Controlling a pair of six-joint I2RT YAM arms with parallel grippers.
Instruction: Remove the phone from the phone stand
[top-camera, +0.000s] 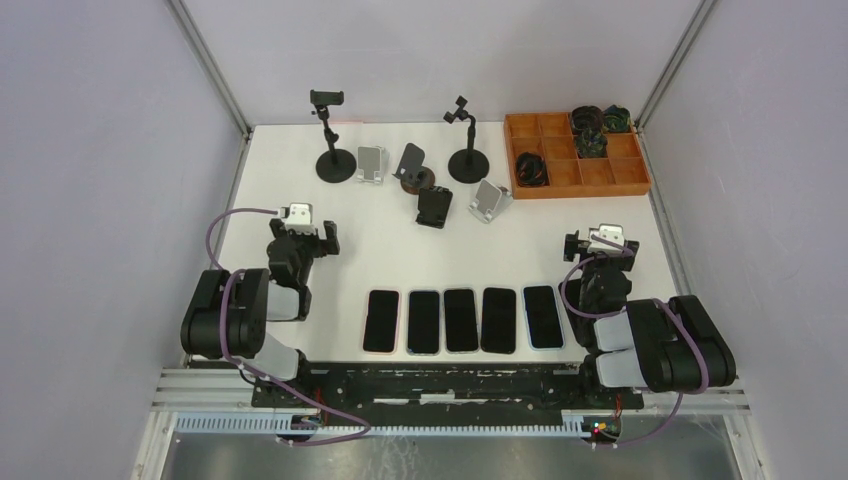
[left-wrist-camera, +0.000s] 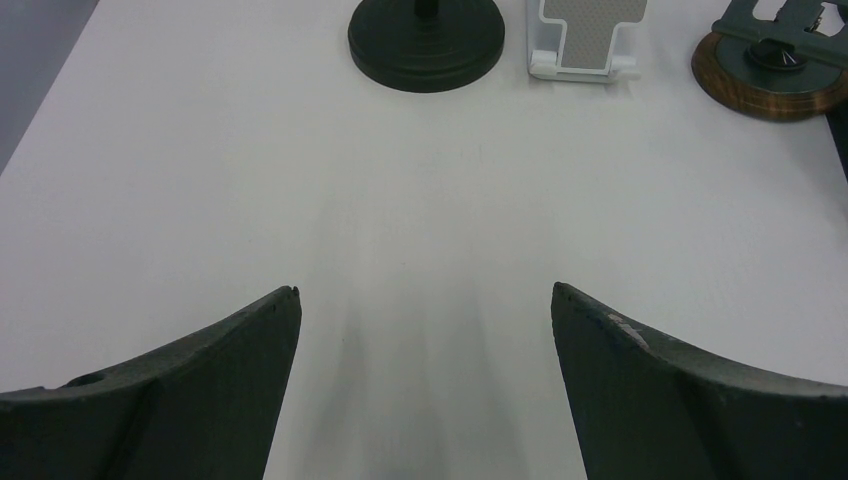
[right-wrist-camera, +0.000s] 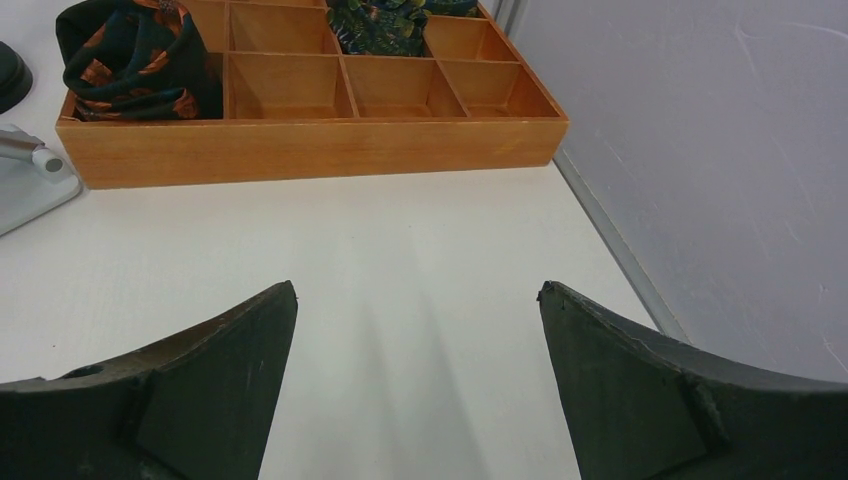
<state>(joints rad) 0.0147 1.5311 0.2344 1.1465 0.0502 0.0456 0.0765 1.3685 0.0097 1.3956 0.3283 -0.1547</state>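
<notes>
Our left gripper (left-wrist-camera: 425, 295) and right gripper (right-wrist-camera: 417, 290) hang spread and empty — ready to close on something, we judge. We see an empty black phone (top-camera: 434, 205) stand (top-camera: 431, 222) in the middle of the tabletop (top-camera: 300, 180) — well apart from both

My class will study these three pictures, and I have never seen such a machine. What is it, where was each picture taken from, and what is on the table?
Two robot arms are bolted at the near edge of the table. The wide picture looks down from above; the other two come from wrist cameras. The left end effector and right end effector are open, holding nothing. Six phones lie flat in a row. Empty phone stands are farther back, beside a wooden tray.
</notes>
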